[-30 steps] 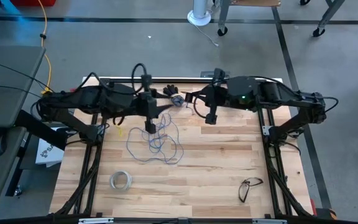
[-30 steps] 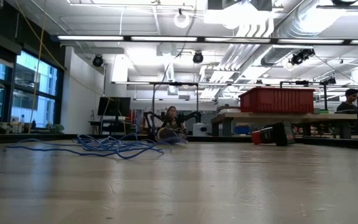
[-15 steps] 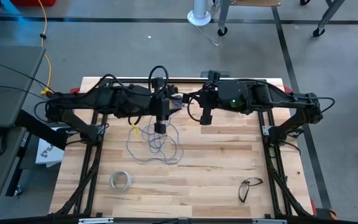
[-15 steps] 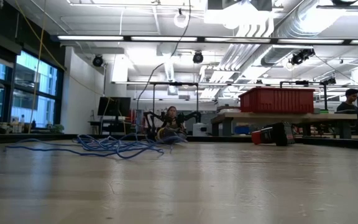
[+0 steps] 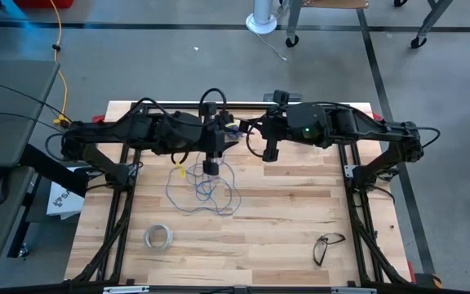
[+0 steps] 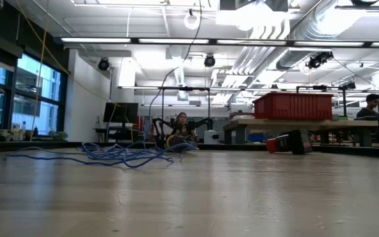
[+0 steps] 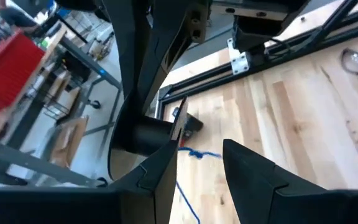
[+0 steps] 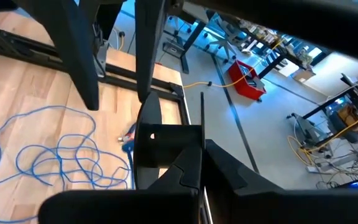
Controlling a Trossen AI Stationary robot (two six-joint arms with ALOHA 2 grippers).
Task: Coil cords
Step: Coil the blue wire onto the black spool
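The thin blue cord lies in a loose tangle point(image 5: 204, 189) on the wooden table, left of centre; it also shows in the right wrist view point(image 8: 55, 155) and the low view point(image 6: 107, 155). A small dark spool point(image 5: 232, 131) sits near the far edge, partly under my left arm, and shows as a dark lump point(image 7: 190, 122) in the left wrist view. My left gripper point(image 5: 210, 168) hovers open, well above the tangle's far end, with nothing between its fingers point(image 7: 201, 171). My right gripper point(image 5: 270, 153) hangs shut in the air to the right of the tangle point(image 8: 201, 165).
A whitish ring of tape point(image 5: 158, 237) lies near the front left. A pair of glasses point(image 5: 327, 245) lies at the front right. A small yellow piece point(image 5: 178, 170) hangs from my left arm. The table's right half point(image 5: 300, 204) is mostly bare wood.
My left gripper has swung toward the table's right and sunk a little, ending above the tangle's far end. My right gripper has edged slightly toward the left. The cord has not moved.
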